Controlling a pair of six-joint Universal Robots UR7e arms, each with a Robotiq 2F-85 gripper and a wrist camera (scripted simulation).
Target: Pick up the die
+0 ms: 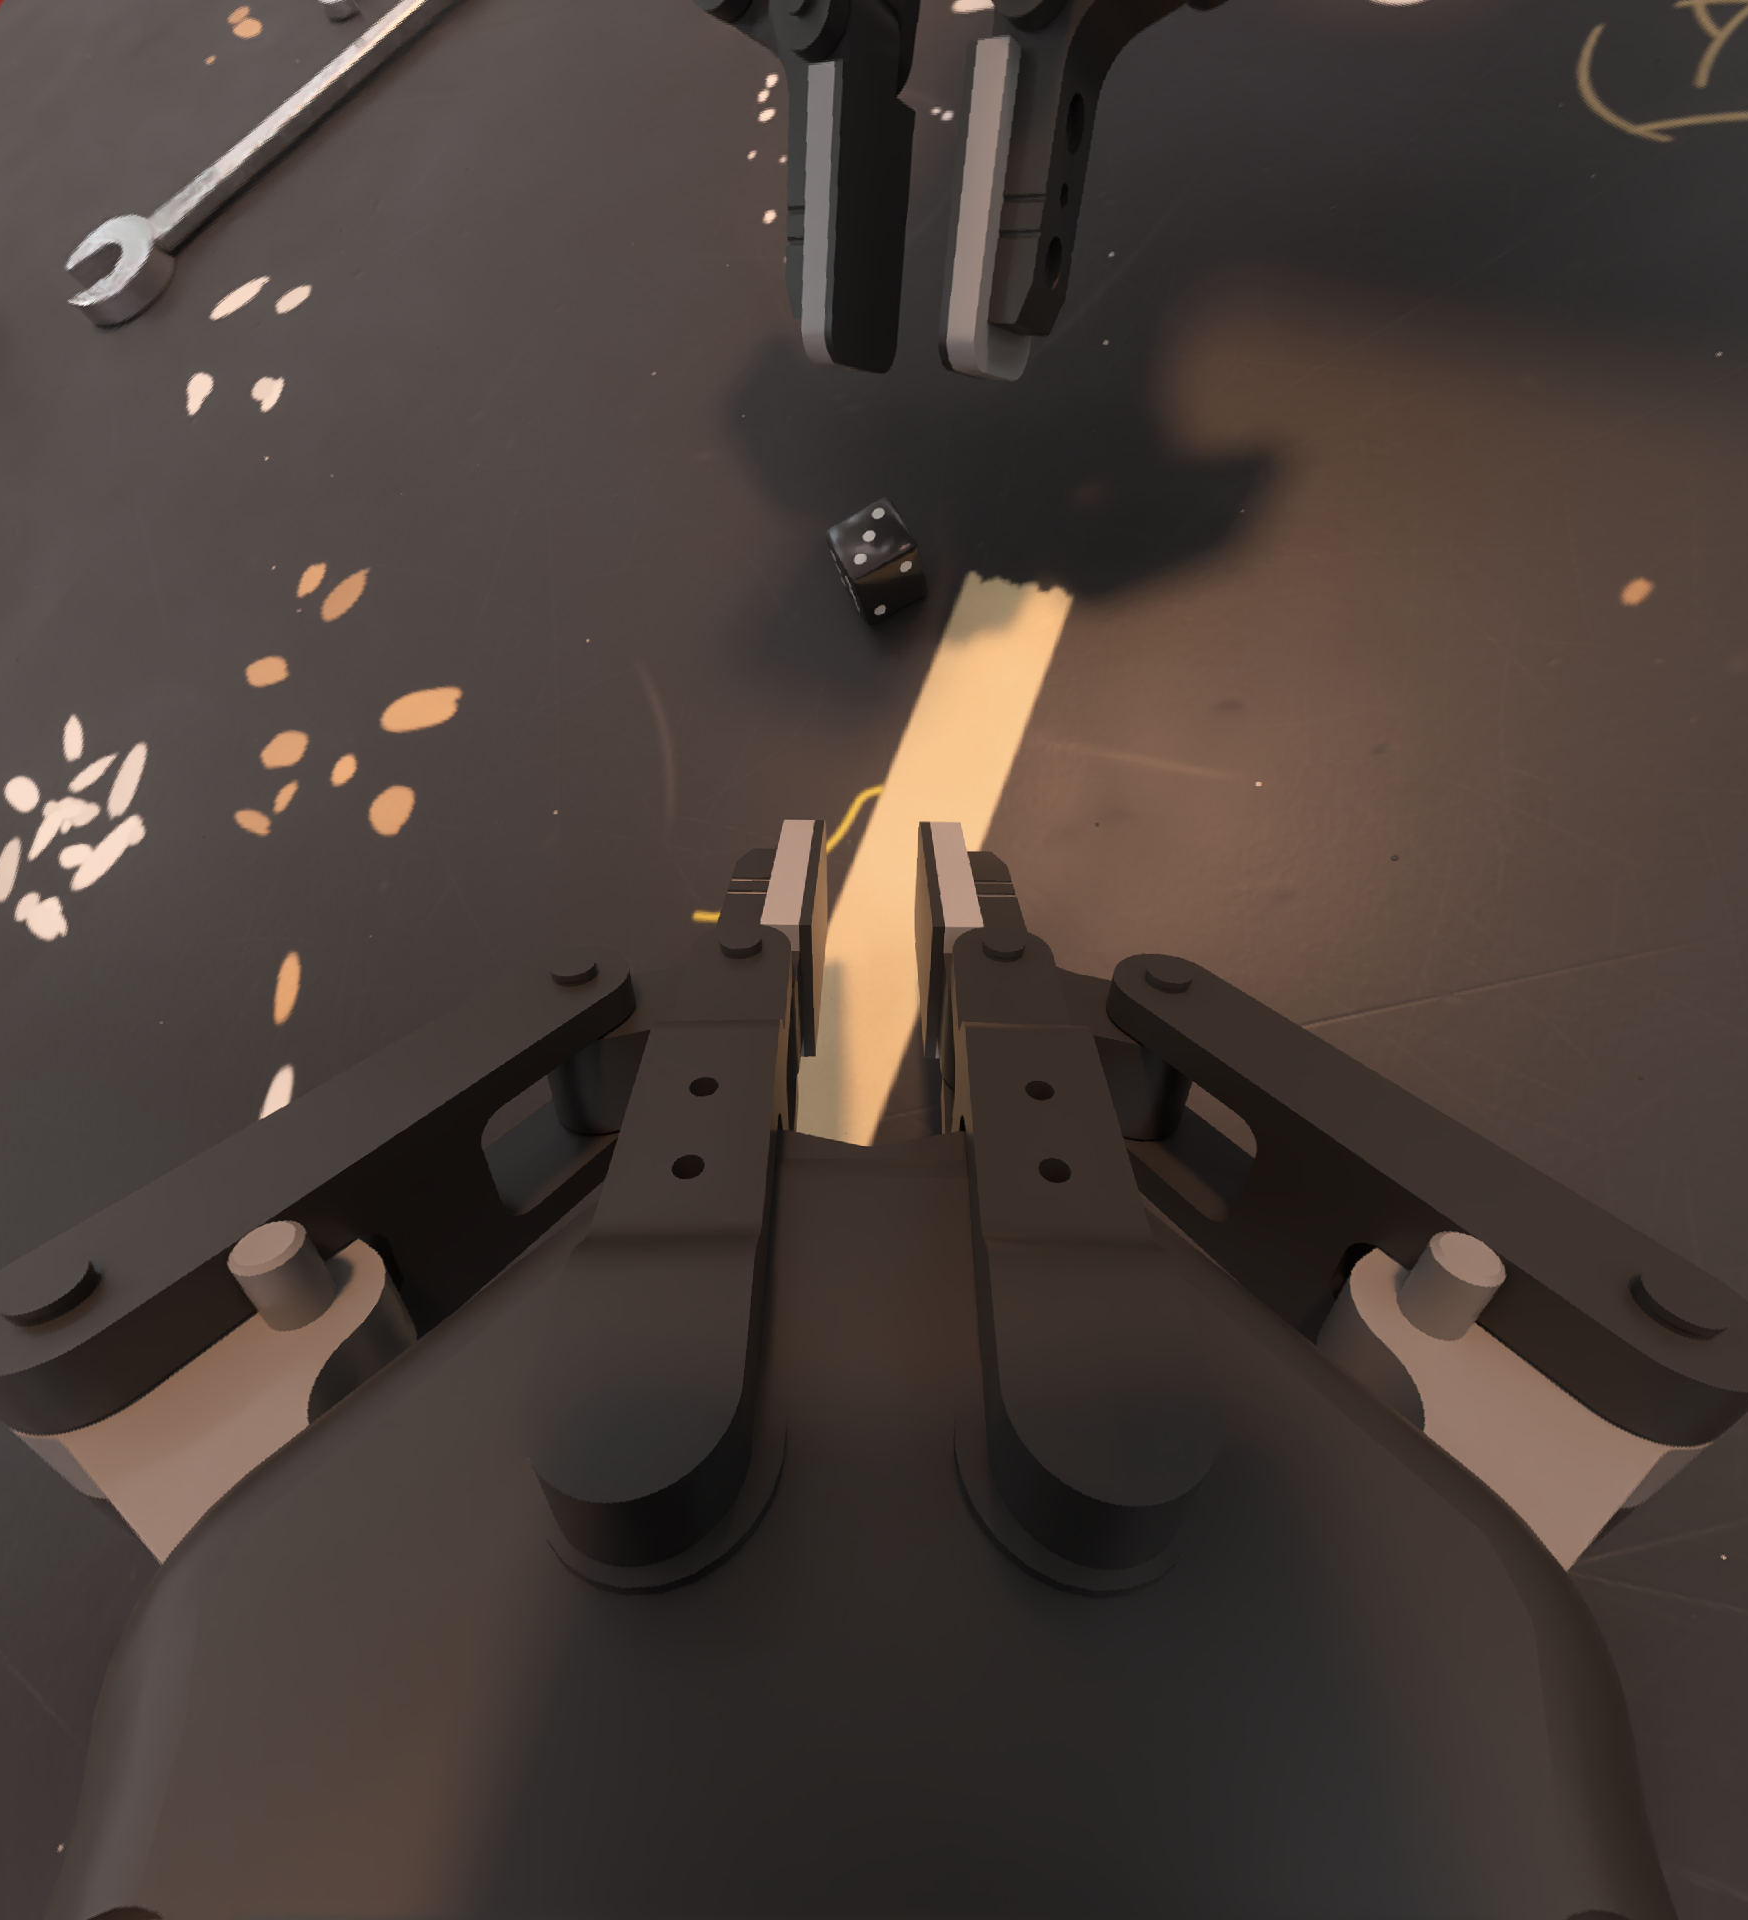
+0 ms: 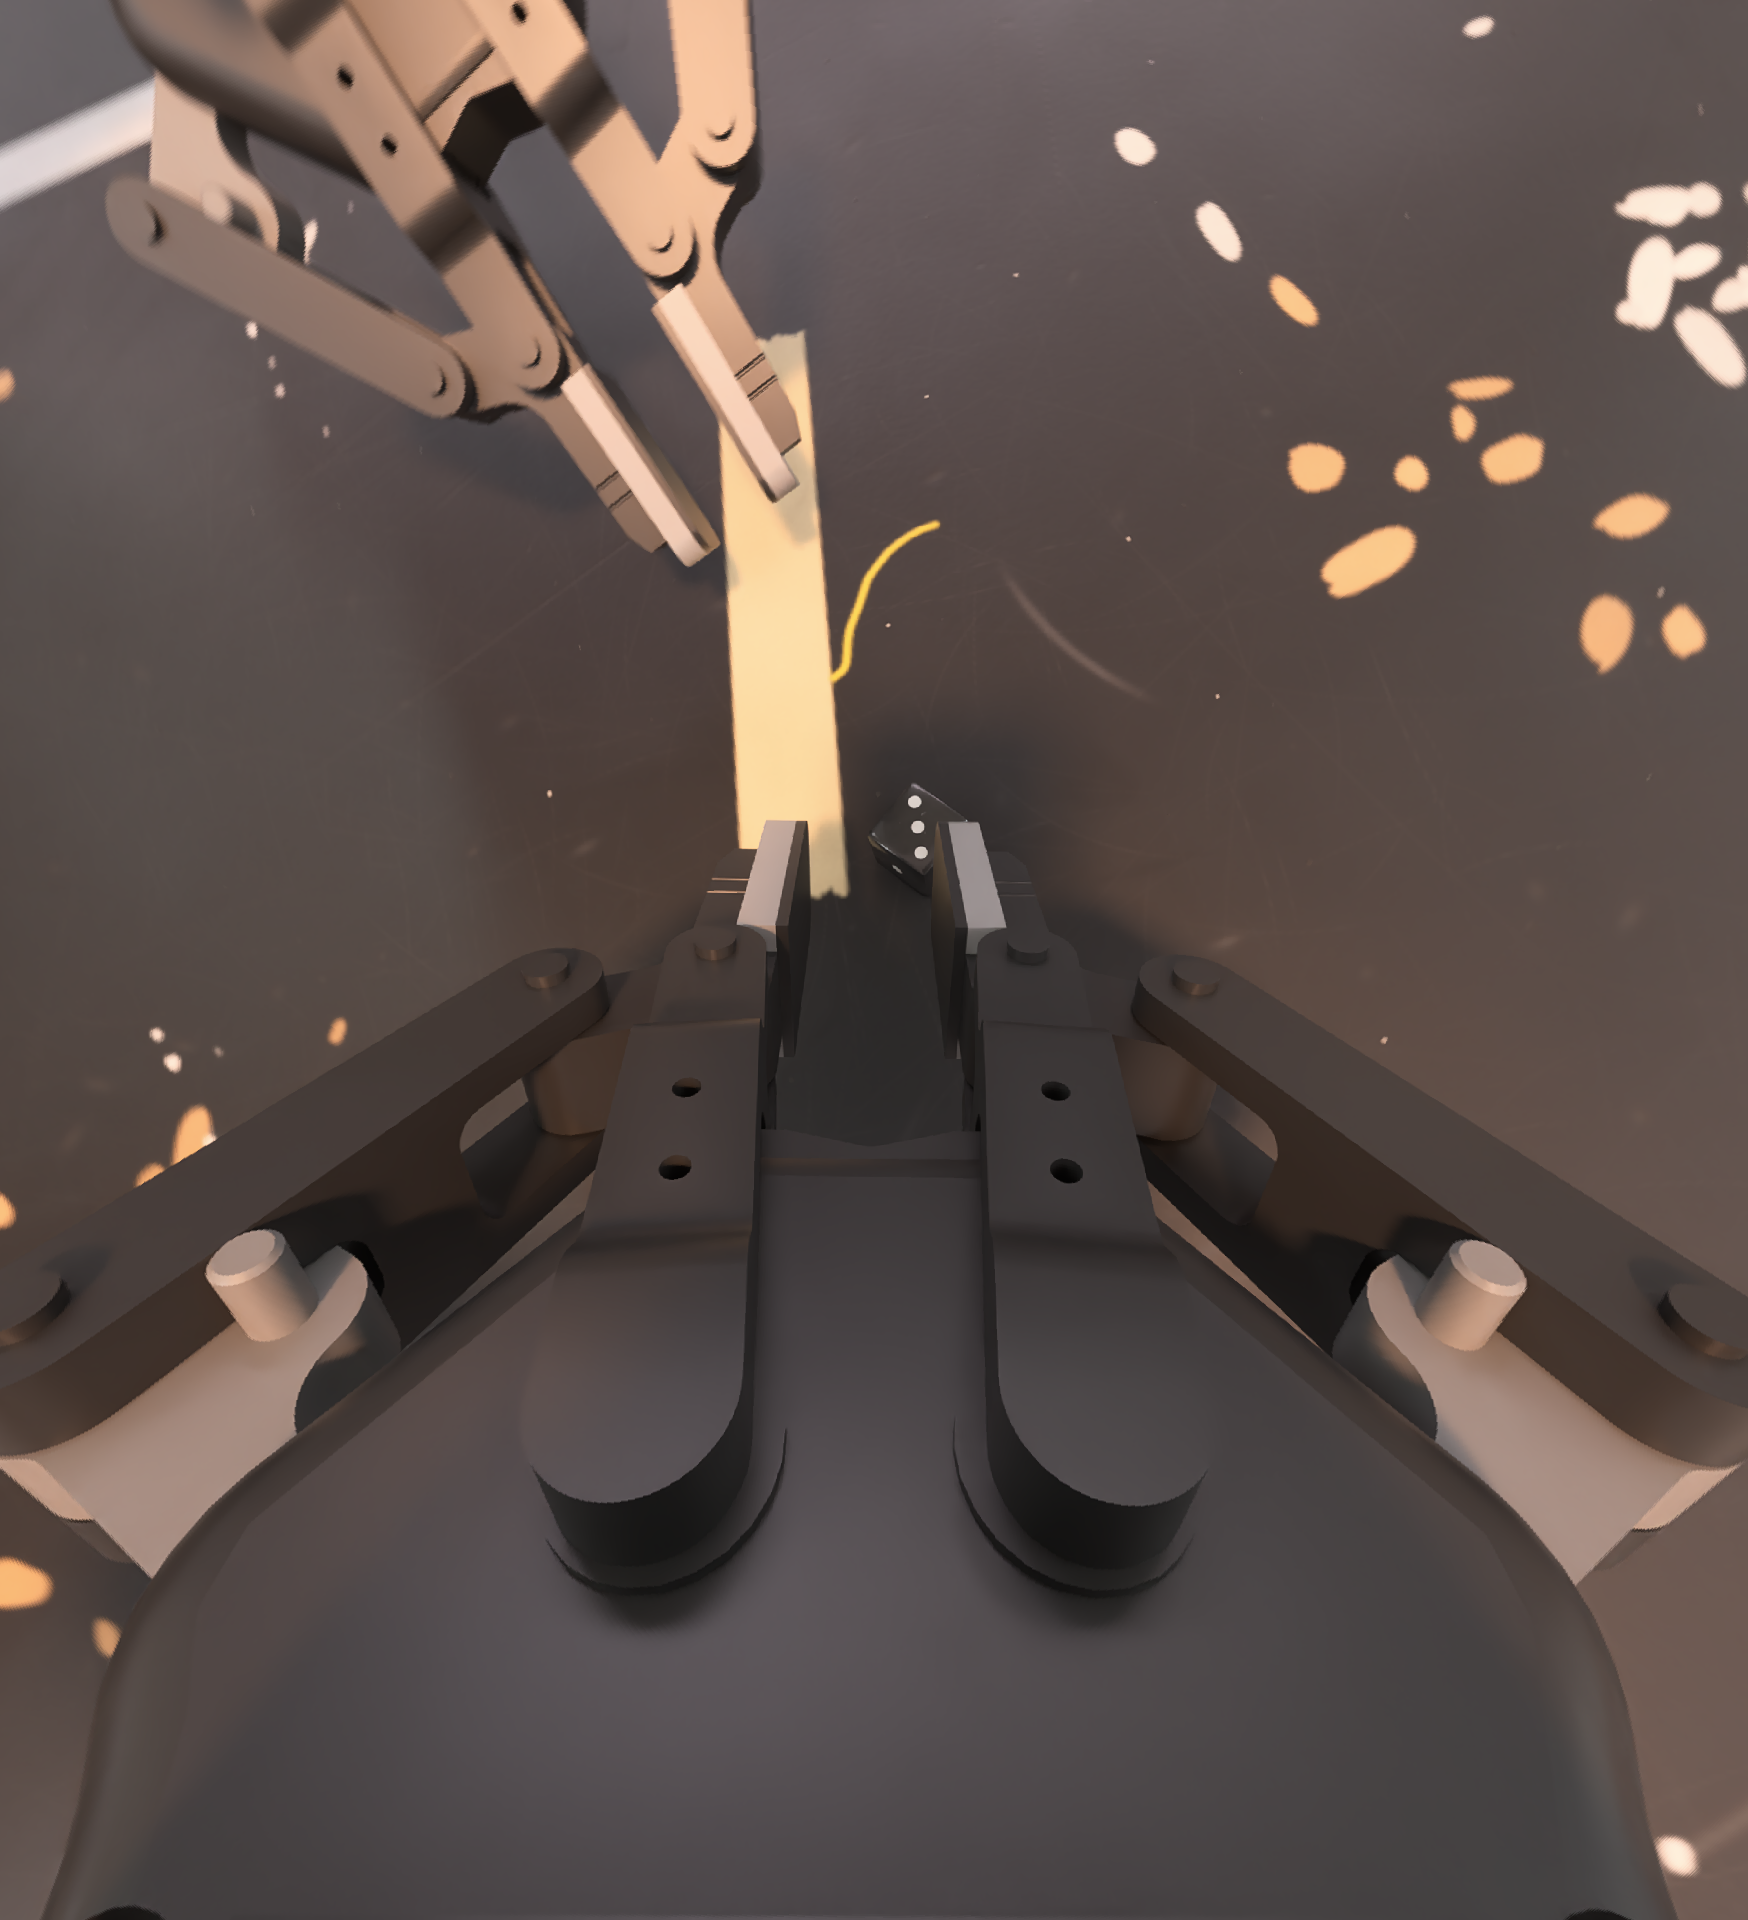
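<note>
A: Where does the die [image 1: 877, 558] sit relative to the right gripper [image 2: 870, 868]?

B: On the table [image 1: 1369, 935], below and just past its fingertips, a little toward the right finger [image 2: 969, 883], which hides part of it in the right wrist view. The gripper hangs above it, not touching.

A: And the gripper's state?

B: The gap between its fingers is narrow and holds nothing. The gap looks only a little wider than the die, probably so the fingers can straddle it closely.

A: Why is the die off-centre?

B: Likely the approach isn't finished; the gripper would need a small shift toward its right finger before descending, or that finger may land on the die.

A: The left gripper [image 1: 870, 873]?

B: Equally narrow and empty, held over the tape [image 1: 963, 748], well short of the die, seemingly out of the way.

A: Anything else?

B: A wrench [image 1: 226, 177] lies far off to the left gripper's left.
</note>
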